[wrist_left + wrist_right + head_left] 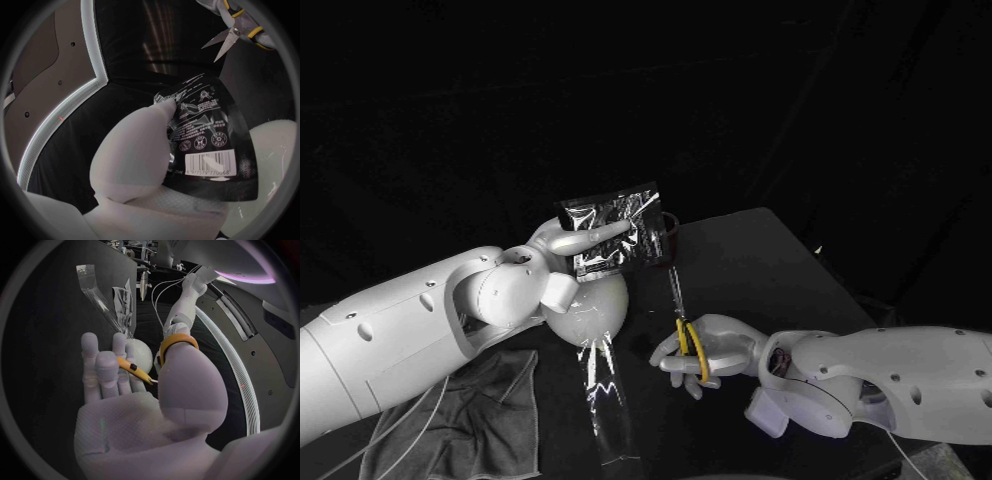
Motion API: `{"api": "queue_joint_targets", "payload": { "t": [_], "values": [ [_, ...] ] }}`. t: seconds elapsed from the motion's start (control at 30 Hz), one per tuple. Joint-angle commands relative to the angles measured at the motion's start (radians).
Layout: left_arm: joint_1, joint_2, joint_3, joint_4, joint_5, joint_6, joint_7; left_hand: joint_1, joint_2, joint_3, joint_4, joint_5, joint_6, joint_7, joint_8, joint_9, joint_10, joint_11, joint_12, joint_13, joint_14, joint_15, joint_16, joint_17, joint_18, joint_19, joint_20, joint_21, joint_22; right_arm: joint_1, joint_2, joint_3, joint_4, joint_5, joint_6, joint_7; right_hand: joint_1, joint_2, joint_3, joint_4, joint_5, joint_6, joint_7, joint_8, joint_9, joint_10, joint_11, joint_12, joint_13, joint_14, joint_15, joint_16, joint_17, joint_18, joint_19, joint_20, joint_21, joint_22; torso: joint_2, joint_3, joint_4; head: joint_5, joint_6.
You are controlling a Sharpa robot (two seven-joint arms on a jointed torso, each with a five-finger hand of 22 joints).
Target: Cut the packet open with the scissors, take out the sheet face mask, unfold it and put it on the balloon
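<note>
Right now the left hand [571, 240] is gripping the packet [620, 228], holding it upright at the centre of the head view. The balloon [596, 305] is sitting just below it.

- The right hand [707, 352] is closing around the yellow handles of the scissors [684, 318], lower right of centre. In the right wrist view one handle loop is ringing the thumb.
- The scissors' long axis is running nearly straight up the frame. The tips are pointing at the packet's lower right corner and stopping just short of it.
- In the left wrist view the blades [226, 36] are standing parted, apart from the packet [209, 135] and nearest its free upper corner.
- So the packet is lying up and slightly left of the right hand. I judge the coming cut is depending on carrying the blades up along the packet's right side to its top edge.
- Fingers are covering the packet's left side, leaving the top and right edges bare.
- Room for moving: dark table [769, 260] is lying open to the right of the packet. The balloon and a strip of clear film [606, 390] are crowding the space below left, and a grey cloth [480, 410] is lying at lower left, well apart.
- Risk, as I am reading it: the blades drifting left toward the balloon.
</note>
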Motion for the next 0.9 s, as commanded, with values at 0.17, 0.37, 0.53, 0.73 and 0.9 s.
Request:
{"api": "queue_joint_targets", "payload": {
  "t": [0.17,0.37,0.53,0.73,0.9],
  "values": [
    [0.002,0.004,0.001,0.009,0.003,0.047,-0.010,-0.005,0.006,0.006,0.002,0.004,0.007,0.003,0.004,0.048,0.024,-0.013,-0.004,0.002,0.006,-0.003,0.006,0.002,0.010,0.006,0.002,0.007,0.001,-0.001,0.005,0.001,-0.002,-0.009,0.040,-0.004,-0.003,0.010,-0.004,-0.001,0.007,-0.342,0.136,0.015,0.003,-0.032,0.008,-0.050,-0.037,-0.046,0.006,-0.035,-0.064,0.007,-0.013,0.005,-0.008,-0.003,0.000,-0.0001,0.0005,0.002,0.000],
    [0.002,0.005,0.001,0.012,0.004,0.052,-0.010,-0.005,0.006,0.006,0.002,0.004,0.007,0.003,0.004,0.048,0.024,-0.013,-0.004,0.002,0.006,-0.003,0.006,0.002,0.010,0.006,0.002,0.007,0.000,-0.001,0.009,0.001,-0.010,-0.004,0.043,-0.008,-0.004,0.011,-0.002,-0.001,0.008,-0.346,0.139,0.025,0.006,-0.032,0.011,-0.065,-0.052,-0.052,0.009,-0.037,-0.069,0.008,-0.016,0.008,-0.010,-0.003,0.001,-0.0007,-0.0006,0.001,0.001],
    [0.002,0.004,0.001,0.015,0.004,0.055,-0.015,-0.005,0.006,0.007,0.001,0.004,0.007,0.003,0.004,0.048,0.024,-0.013,-0.005,0.002,0.006,-0.003,0.006,0.002,0.010,0.006,0.002,0.007,0.000,0.000,0.011,0.001,-0.010,-0.002,0.039,-0.008,-0.001,0.013,0.000,-0.001,0.008,-0.348,0.141,0.037,0.009,-0.019,0.013,-0.075,-0.066,-0.053,0.011,-0.035,-0.072,0.008,-0.017,0.011,-0.010,-0.003,0.001,-0.0002,-0.0001,-0.001,0.001],
    [0.002,0.003,0.001,0.015,0.002,0.053,-0.024,-0.005,0.006,0.007,0.001,0.004,0.007,0.003,0.004,0.048,0.024,-0.013,-0.005,0.002,0.006,-0.003,0.006,0.002,0.010,0.006,0.002,0.007,0.000,0.002,0.005,0.004,0.003,-0.007,0.028,-0.008,0.007,0.018,0.008,-0.001,0.007,-0.347,0.142,0.058,0.015,-0.002,0.013,-0.089,-0.087,-0.055,0.012,-0.031,-0.078,0.010,-0.018,0.014,-0.009,-0.003,0.000,0.0003,-0.0004,-0.003,0.001],
    [0.002,0.002,0.001,0.014,0.002,0.053,-0.030,-0.006,0.006,0.007,0.001,0.004,0.006,0.003,0.004,0.049,0.025,-0.013,-0.005,0.002,0.006,-0.003,0.006,0.002,0.011,0.006,0.002,0.006,0.000,0.014,0.000,0.006,0.011,-0.014,0.021,-0.008,0.011,0.021,0.010,-0.001,0.006,-0.341,0.141,0.072,0.017,0.007,0.013,-0.097,-0.098,-0.056,0.012,-0.030,-0.083,0.011,-0.018,0.015,-0.009,-0.002,0.000,-0.0005,-0.0008,-0.005,0.002]
  ]
}}
